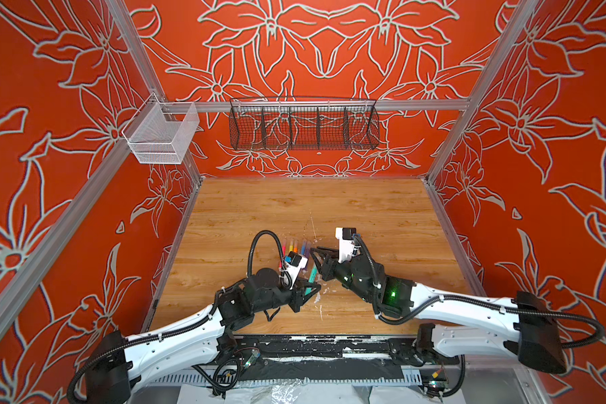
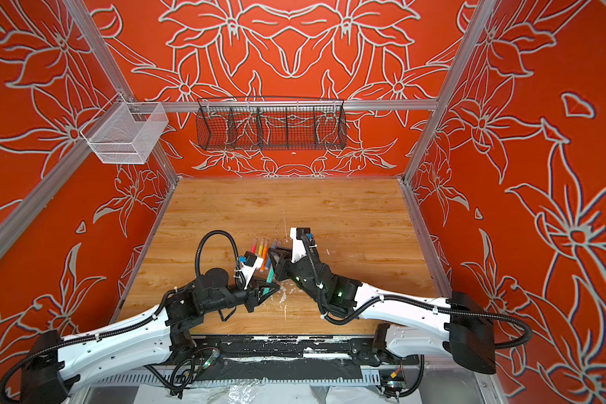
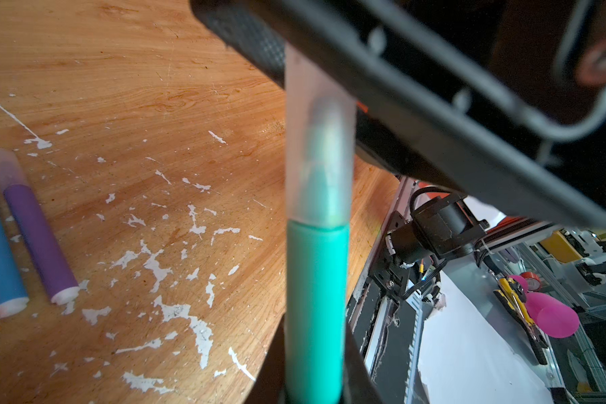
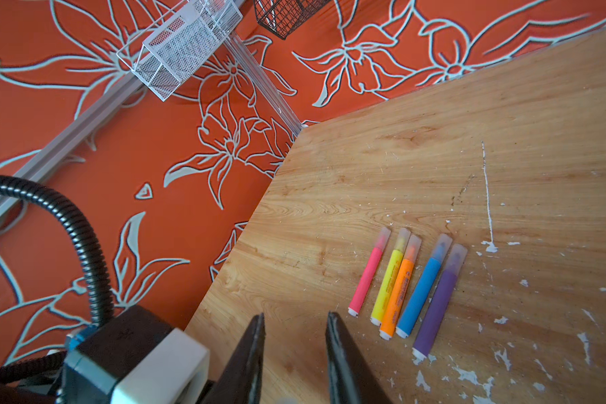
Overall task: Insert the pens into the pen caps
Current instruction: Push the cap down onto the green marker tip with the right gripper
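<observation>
**Green pen capped in left pincer; right pincer at the cap end**

Left pincer (image 3: 314, 335): pressed together on the barrel of the green pen (image 3: 315, 297), with a finger (image 3: 272, 363) on either side. The pen is off the table and points from the jaws toward the right pincer.

Left wrist view only: a clear pen cap (image 3: 317, 157) sits over the pen's tip, down to the barrel's shoulder. The green point shows through it. In both top views the cap cannot be made out; only the green barrel shows between the two pincers.

Right pincer (image 4: 294, 316): in the right wrist view the jaws are spread by a moderate gap. Bare table (image 4: 434, 140) shows between the tips and nothing lies in them there. The left wrist view adds a textured finger pad (image 3: 249, 38) of this pincer at the cap's far end. That view is blurred there, so contact cannot be told.

Outward, right wrist view: five more pens lie flat in a row on the table, each with a clear cap on.
- pink pen (image 4: 366, 280)
- yellow pen (image 4: 389, 283)
- orange pen (image 4: 399, 290), touching the yellow one
- blue pen (image 4: 422, 290)
- purple pen (image 4: 438, 304)

In both top views the left wrist camera (image 1: 296, 262) hides part of this row. White paint flecks (image 3: 161, 269) are scattered on the wood near the purple pen.
</observation>
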### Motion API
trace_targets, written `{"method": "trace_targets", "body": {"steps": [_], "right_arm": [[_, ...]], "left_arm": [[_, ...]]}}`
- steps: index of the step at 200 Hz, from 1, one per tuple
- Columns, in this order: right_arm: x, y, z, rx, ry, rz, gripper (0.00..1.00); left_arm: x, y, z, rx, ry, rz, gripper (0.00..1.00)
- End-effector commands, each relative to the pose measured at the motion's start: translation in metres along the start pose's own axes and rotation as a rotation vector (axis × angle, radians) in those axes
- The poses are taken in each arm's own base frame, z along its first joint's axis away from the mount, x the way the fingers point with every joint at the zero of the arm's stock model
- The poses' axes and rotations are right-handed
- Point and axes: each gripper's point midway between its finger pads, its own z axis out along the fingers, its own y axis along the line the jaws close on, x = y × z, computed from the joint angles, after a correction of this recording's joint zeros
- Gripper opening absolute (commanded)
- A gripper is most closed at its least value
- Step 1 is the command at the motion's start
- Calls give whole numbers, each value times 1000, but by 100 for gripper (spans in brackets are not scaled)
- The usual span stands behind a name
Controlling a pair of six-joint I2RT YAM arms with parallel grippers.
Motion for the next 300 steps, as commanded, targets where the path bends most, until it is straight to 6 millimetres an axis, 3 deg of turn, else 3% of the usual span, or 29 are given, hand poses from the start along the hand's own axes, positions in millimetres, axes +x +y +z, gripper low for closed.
{"method": "trace_targets", "body": {"steps": [1,43,85,126,211,300], "right_arm": [[-2,5,1,-24,-2,31,28],[10,8,2,-56,44,48,8],[23,5,0,-57,84,54,0],[31,-2,-5,-48,102,45,0],[49,-23,-14,-3,137,37,0],[68,-27,-16,11,183,20,0]], "left_arm": [[-8,-3,-2,7,-31,21,0],[-18,5,-3,-59,-60,4,0],[-34,11,-3,-126,-95,5,0],[-62,14,1,-199,-136,37,0],[-120,-5,-3,-233,-232,126,0],[-152,-17,-4,-231,-267,182,0]]}}
